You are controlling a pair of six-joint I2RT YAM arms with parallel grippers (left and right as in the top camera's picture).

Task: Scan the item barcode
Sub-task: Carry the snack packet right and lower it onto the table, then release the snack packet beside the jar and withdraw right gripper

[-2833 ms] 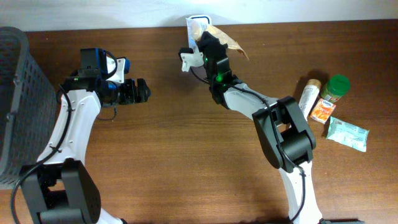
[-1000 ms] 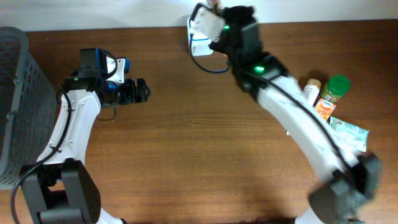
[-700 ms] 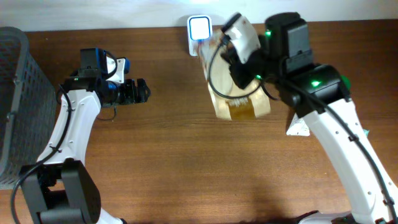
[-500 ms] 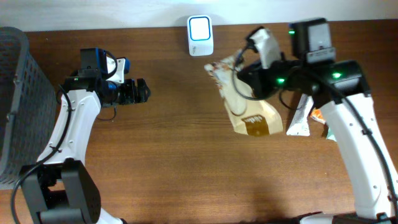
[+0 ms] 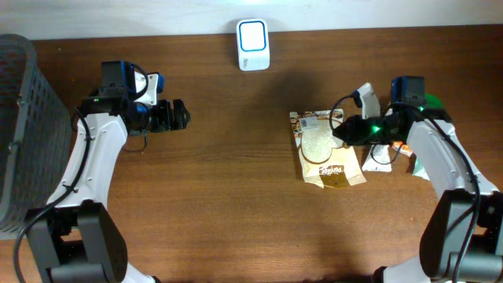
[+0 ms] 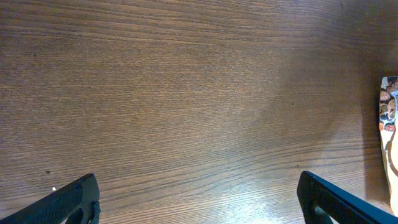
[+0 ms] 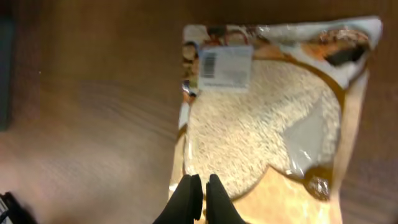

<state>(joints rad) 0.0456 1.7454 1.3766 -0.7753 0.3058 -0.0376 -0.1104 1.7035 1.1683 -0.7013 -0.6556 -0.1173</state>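
On the wooden table (image 5: pixel 236 204) the rice bag (image 5: pixel 328 167) now lies flat, right claw (image 7: pixel 199 186) still pinching it, left claw (image 5: pixel 180 115) gaping

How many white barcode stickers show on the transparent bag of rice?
1: the white barcode sticker sits near the top-left corner of the transparent rice bag. The underside is hidden.

This looks like a shop checkout. A barcode scanner (image 5: pixel 253 34), a mesh basket (image 5: pixel 23 94), a rice bag (image 5: pixel 321 145) and other groceries (image 5: pixel 431 104) share my table (image 5: pixel 220 204).
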